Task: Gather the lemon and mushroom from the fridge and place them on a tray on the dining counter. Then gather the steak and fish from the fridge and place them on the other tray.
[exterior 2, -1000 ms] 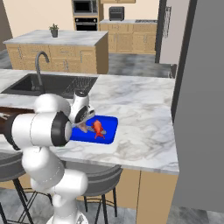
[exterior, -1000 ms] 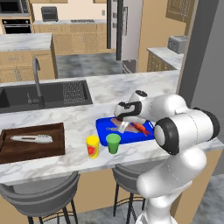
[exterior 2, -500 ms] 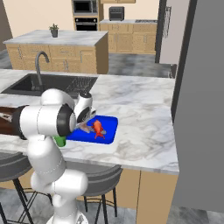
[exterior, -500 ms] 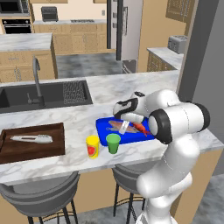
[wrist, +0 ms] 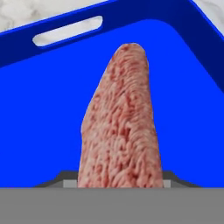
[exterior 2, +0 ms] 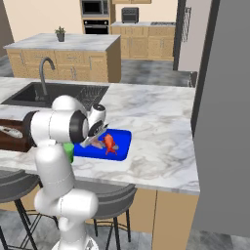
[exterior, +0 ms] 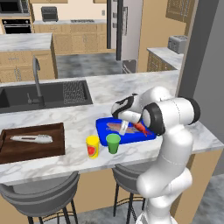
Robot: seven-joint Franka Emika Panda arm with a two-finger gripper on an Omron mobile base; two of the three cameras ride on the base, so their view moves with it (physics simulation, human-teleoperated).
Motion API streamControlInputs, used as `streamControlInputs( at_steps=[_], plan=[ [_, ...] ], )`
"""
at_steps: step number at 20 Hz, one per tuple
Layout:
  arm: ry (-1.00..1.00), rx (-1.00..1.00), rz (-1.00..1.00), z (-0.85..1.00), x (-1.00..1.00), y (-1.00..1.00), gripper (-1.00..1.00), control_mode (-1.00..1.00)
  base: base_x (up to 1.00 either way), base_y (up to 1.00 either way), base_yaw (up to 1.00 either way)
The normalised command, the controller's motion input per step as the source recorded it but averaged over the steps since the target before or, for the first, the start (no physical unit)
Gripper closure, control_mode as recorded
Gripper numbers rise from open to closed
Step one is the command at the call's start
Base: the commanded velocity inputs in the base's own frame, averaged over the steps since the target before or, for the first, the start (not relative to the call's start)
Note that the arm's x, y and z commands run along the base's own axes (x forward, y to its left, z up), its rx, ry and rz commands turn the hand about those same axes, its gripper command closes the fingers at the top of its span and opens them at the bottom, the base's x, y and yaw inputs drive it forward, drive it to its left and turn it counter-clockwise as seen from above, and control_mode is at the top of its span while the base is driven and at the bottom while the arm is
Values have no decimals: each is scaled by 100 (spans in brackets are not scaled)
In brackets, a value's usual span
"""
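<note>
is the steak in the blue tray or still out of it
In it. The steak lies over the blue tray floor, inside its rim, with the claw shut on its near end.

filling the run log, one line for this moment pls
stage: placing steak | fingers: shut on steak | over: blue tray | also in tray: orange fish

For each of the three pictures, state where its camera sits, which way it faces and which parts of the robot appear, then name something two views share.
Left base view: behind the arm's left, facing forward and down at the dining counter; arm at lower right.
Right base view: behind the arm's right, facing the same counter; arm at lower left.
Hand view: on the hand, looking along the gripper shut on the steak over the blue tray.
Shared: both base views show the blue tray and sink.
</note>
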Motion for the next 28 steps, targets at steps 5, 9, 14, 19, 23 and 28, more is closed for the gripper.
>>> streamControlInputs(
  at_steps=[5,9,14,19,23,28],
  plan=[
    [2,-1,3,-23,22,6,-100,-100,0,0,0],
    [-5,0,2,11,-6,2,-100,-100,0,0,0],
    [-5,0,0,53,-26,2,-100,-100,0,0,0],
    [0,0,0,72,-28,0,-100,-100,0,0,0],
    [0,0,0,74,-44,0,-100,-100,0,0,0],
    [-5,0,-1,64,-72,0,-100,-100,0,0,0]
  ],
)
